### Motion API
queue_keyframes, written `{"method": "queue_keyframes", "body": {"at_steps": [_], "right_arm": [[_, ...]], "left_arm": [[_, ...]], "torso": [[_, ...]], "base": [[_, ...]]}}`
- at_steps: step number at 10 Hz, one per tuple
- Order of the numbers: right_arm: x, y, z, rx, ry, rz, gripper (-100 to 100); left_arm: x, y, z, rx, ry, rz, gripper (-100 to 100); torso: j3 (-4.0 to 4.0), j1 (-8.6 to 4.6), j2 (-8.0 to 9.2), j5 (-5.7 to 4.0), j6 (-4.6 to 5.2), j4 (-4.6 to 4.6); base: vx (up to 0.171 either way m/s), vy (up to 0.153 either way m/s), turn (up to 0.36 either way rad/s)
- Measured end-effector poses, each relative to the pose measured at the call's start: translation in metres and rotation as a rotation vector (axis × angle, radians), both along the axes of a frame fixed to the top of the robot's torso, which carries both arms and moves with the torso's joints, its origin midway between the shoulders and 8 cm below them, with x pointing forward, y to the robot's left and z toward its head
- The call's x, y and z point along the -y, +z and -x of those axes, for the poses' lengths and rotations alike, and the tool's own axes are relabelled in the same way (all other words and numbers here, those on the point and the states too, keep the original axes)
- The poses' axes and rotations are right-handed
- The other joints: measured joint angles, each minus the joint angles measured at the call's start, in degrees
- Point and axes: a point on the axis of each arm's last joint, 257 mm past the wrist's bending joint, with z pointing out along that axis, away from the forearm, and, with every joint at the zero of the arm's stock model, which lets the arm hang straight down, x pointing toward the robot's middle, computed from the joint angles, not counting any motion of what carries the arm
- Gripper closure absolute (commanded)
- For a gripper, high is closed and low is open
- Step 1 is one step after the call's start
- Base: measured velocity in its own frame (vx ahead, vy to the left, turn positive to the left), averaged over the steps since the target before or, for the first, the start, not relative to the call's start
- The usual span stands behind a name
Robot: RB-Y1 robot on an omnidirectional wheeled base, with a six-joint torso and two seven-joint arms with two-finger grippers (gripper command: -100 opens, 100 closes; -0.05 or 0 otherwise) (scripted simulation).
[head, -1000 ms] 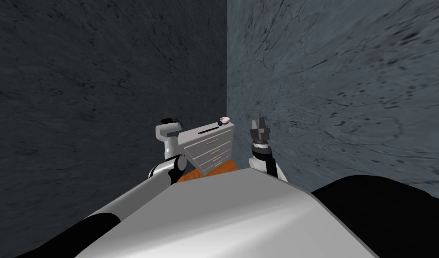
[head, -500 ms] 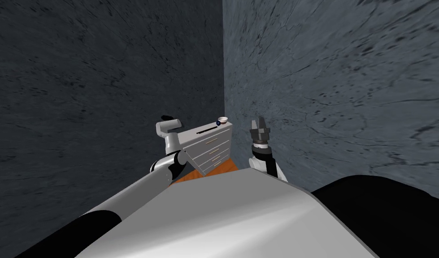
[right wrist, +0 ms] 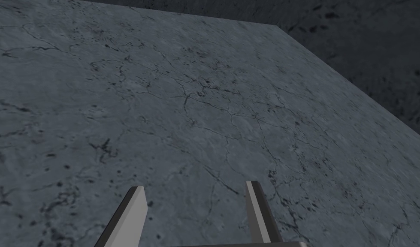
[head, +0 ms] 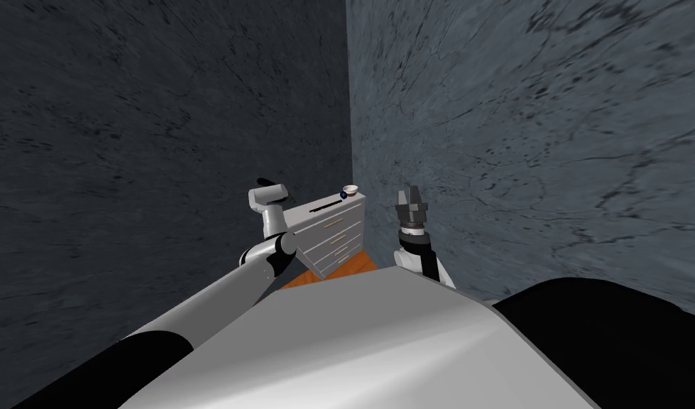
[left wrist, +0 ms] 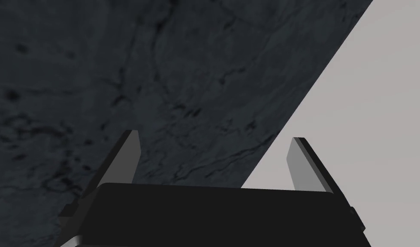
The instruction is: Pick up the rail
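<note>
Looking down from the head, I see a grey chest of drawers (head: 335, 238) standing in the corner where a darker wall (head: 126, 142) meets a lighter grey-blue wall (head: 537, 128). The rail (head: 326, 206) is a thin dark strip lying along the top of the chest, about in its middle. At the corner end of the same top sits a small white bowl (head: 351, 190), and just beside it a tiny dark blue ball (head: 343, 195); both are apart from the rail. The left claw (head: 264, 181) hangs near the end of the chest that is far from the corner, close to the darker wall and not touching the rail. The right claw (head: 409, 193) is raised on the other side of the chest, near the lighter wall.

The left wrist view adds what the head view cannot show: the two fingers (left wrist: 129, 158) stand wide apart and hold nothing. Behind them a flat light grey surface (left wrist: 367, 107) meets the dark wall in a straight slanted edge. I cannot tell if this surface is the chest. In the right wrist view the fingers (right wrist: 136, 214) also stand apart and hold nothing.

A strip of orange floor (head: 349, 264) shows in front of the drawers. The rail has bare top on both its long sides.
</note>
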Motion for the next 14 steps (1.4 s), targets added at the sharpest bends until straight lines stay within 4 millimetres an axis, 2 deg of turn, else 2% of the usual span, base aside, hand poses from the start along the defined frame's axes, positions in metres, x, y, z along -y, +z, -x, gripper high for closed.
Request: {"method": "queue_keyframes", "body": {"at_steps": [7, 14], "right_arm": [[0.000, 0.000, 0.000, 0.000, 0.000, 0.000, 0], [0.000, 0.000, 0.000, 0.000, 0.000, 0.000, 0]], "left_arm": [[0.029, -0.027, 0.008, -0.179, -0.018, 0.145, -100], [0.072, -0.045, 0.025, -0.366, -0.061, 0.277, -100]], "torso": [[-0.01, 0.00, -0.03, 0.02, -0.07, -0.01], [-0.03, 0.03, -0.05, 0.02, -0.07, -0.01]], "base": [[-0.016, 0.018, -0.082], [-0.006, 0.021, -0.077]]}}
